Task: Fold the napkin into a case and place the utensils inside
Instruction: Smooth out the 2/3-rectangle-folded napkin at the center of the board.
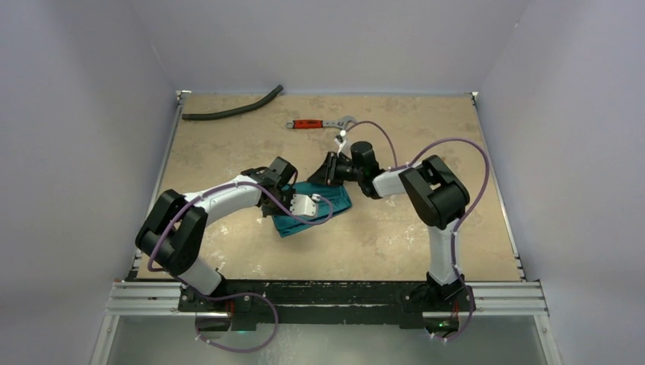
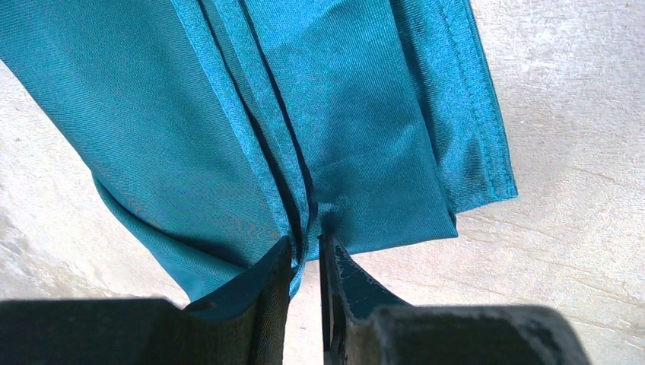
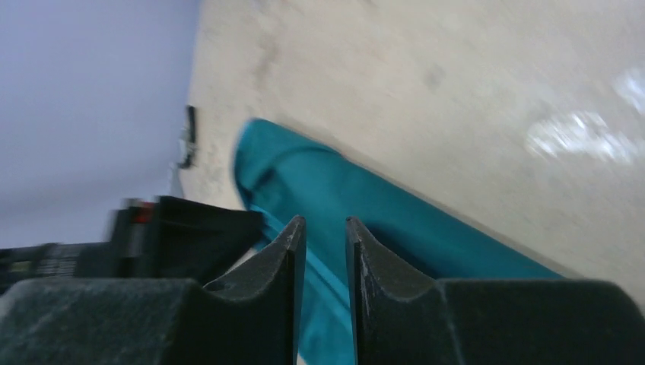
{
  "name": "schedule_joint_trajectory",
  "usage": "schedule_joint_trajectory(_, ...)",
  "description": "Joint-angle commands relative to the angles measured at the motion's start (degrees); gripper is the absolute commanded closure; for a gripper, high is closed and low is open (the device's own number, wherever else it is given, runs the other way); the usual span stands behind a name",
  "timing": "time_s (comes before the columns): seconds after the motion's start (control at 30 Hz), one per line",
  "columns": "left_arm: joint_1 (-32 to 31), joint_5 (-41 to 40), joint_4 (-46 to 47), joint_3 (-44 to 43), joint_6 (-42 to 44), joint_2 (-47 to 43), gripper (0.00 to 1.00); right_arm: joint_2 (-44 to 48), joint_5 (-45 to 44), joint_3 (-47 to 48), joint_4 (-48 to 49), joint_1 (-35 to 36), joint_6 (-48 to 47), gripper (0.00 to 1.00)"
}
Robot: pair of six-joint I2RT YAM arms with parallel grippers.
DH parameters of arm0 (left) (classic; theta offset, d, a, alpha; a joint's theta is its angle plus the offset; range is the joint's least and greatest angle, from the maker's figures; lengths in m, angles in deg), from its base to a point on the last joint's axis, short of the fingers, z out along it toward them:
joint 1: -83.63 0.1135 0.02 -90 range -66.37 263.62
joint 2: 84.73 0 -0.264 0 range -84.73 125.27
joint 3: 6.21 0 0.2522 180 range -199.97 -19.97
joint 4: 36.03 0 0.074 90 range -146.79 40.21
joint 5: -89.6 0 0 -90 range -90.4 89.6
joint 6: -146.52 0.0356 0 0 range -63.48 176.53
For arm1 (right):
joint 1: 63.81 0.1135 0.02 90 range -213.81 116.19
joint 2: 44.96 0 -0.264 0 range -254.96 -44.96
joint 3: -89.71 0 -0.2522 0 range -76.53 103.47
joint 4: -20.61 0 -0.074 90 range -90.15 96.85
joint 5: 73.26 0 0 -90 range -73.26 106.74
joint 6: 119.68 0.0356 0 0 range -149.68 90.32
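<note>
Folded napkin lying about the middle of the surface, its long axis running on a diagonal from near-left to far-right; the two arms converge on it from opposite sides. Left tool, reaching in from the left: fingers a narrow slit apart, bare surface showing through the slit lower down; the stacked, hemmed folds of the cloth run straight away from the tips, in line with the tool; the cloth reaches the tips, yet no layer is seen pinched, so the tool reads as slightly open and empty. Right tool, at the far-right end and just above the cloth: fingers parted a little, teal showing through the gap, nothing held. Red-handled wrench near the far edge and black hose toward the far-left corner, both well apart from the napkin. The utensils cannot be made out in any view; the step in hand is therefore judged to be the folding. Any fresh pinch probably turns on the fold lines; the left arm, aligned with them, looks the better placed.
</note>
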Motion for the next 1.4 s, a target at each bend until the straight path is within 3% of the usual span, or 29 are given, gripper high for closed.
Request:
schedule_joint_trajectory(0.0, 0.31, 1.77, -0.61, 0.34, -0.08, -2.11, 0.79, -2.90, -0.89, -0.51, -1.99, 0.11, -3.08, 0.72)
schedule_joint_trajectory(0.27, 2.90, 6.64, -3.98, -3.08, -3.41, -4.12, 0.67, -2.99, -6.42, -1.63, -2.95, 0.11, -5.10, 0.73)
schedule_joint_trajectory(0.7, 6.14, 13.38, -10.75, -14.36, -16.88, -4.65, 0.64, 6.32, -10.51, -3.31, -1.98, 2.25, -3.50, 0.75)
schedule_joint_trajectory(0.93, 10.07, 8.51, -1.12, -10.81, -31.06, -1.65, 0.76, 2.70, -10.18, 0.52, -2.44, 6.42, -2.14, 0.80)
schedule_joint_trajectory(1.13, 10.20, 5.69, 4.01, -6.96, -34.33, 0.62, 0.84, -2.08, -9.25, 0.20, 0.25, 8.36, 0.37, 0.85)
schedule_joint_trajectory(1.37, 10.26, 3.82, 7.45, -5.81, -34.90, 3.09, 0.86, -2.71, -9.81, -2.16, 1.20, 8.54, 0.77, 0.88)
